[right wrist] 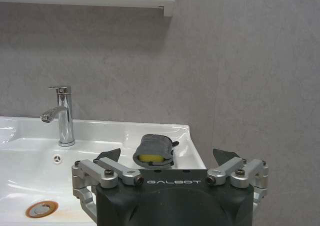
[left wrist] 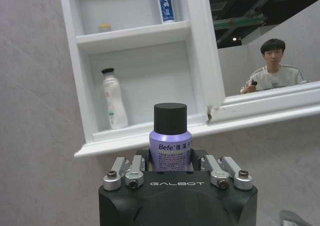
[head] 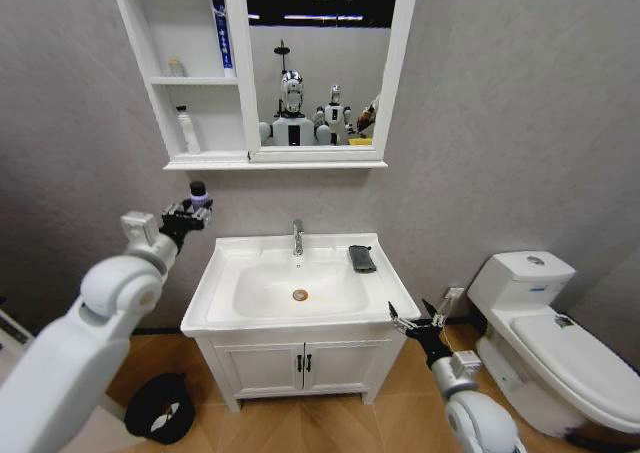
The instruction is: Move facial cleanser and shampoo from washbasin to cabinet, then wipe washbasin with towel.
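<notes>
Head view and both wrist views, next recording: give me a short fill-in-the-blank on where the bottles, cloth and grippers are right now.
1. The left gripper is shut on the ____ bottle, raised below the cabinet.
2. The white bottle stands on the cabinet's ____ shelf.
3. The dark towel lies on the washbasin rim, to the ____ of the tap.
4. The right gripper, by the basin's front right corner, is ____.

Missing words: purple; lowest; right; open

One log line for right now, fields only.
left tool: holds shampoo below cabinet | facial cleanser: bottom shelf | right tool: open, facing towel
</notes>
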Robot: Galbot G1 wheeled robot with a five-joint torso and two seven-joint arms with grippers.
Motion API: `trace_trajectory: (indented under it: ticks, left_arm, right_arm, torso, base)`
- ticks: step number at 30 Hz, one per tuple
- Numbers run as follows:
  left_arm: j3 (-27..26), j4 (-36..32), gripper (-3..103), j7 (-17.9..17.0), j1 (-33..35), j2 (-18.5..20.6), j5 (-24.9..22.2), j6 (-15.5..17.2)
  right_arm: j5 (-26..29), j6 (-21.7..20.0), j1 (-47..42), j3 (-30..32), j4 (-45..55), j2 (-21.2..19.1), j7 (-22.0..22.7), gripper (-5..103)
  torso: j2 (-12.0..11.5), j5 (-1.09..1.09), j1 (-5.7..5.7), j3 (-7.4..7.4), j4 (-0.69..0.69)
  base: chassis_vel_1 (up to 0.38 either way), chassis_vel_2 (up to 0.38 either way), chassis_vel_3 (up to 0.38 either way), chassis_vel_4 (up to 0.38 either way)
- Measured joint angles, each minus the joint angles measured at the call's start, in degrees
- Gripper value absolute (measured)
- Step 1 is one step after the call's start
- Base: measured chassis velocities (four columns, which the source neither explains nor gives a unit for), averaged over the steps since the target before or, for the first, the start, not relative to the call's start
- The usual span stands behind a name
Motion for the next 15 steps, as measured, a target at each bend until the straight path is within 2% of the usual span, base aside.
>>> trace_trajectory:
  ticks: [1, 3, 4, 6, 7, 10, 11, 15]
  left_arm:
    - [0.0, 0.0, 43, 0.0, 0.0, 0.0, 0.0, 0.0]
    - [3.21, 3.51, 43, 0.15, -6.68, 0.64, -1.96, 0.42]
    - [3.21, 3.51, 43, 0.15, -6.68, 0.64, -1.96, 0.42]
    - [7.06, 7.72, 43, 0.28, -14.4, -0.95, -2.56, 0.83]
    - [7.06, 7.72, 43, 0.28, -14.4, -0.95, -2.56, 0.83]
    - [12.91, 13.06, 43, -0.59, -23.08, -5.08, -3.08, 2.35]
    - [12.91, 13.06, 43, -0.59, -23.08, -5.08, -3.08, 2.35]
    - [18.03, 20.32, 43, -0.47, -30.63, -8.18, -2.66, 4.2]
  right_arm:
    - [0.0, 0.0, 0.0, 0.0, 0.0, 0.0, 0.0, 100]
    - [-0.46, -0.01, -0.14, 0.0, 0.02, 0.19, -0.04, 100]
    - [-0.46, -0.01, -0.14, 0.0, 0.02, 0.19, -0.04, 100]
    - [-0.88, -0.04, -0.15, -0.12, 0.04, 0.56, -0.08, 100]
    - [-0.88, -0.04, -0.15, -0.12, 0.04, 0.56, -0.08, 100]
    - [-1.32, -0.37, 0.11, -0.41, 0.44, 0.99, -0.07, 100]
    - [-1.32, -0.37, 0.11, -0.41, 0.44, 0.99, -0.07, 100]
    - [-1.33, -0.49, -0.2, 0.04, 0.59, 1.01, 0.0, 100]
  torso:
    - [0.0, 0.0, 0.0, 0.0, 0.0]
    - [0.0, 0.02, 0.0, 0.0, -0.01]
    - [0.0, 0.02, 0.0, 0.0, -0.01]
    - [0.0, 0.03, 0.0, 0.0, -0.01]
    - [0.0, 0.03, 0.0, 0.0, -0.01]
    - [0.0, 0.03, 0.01, 0.0, -0.04]
    - [0.0, 0.03, 0.01, 0.0, -0.04]
    - [0.0, 0.03, 0.01, 0.0, -0.01]
  base:
    - [0.0, 0.0, 0.0, 0.0]
    - [0.0, 0.0, 0.0, 0.0]
    - [0.0, 0.0, 0.0, 0.0]
    - [0.0, 0.0, 0.0, 0.0]
    - [0.0, 0.0, 0.0, 0.0]
    - [0.0, 0.0, 0.0, 0.0]
    - [0.0, 0.0, 0.0, 0.0]
    - [0.0, 0.0, 0.0, 0.0]
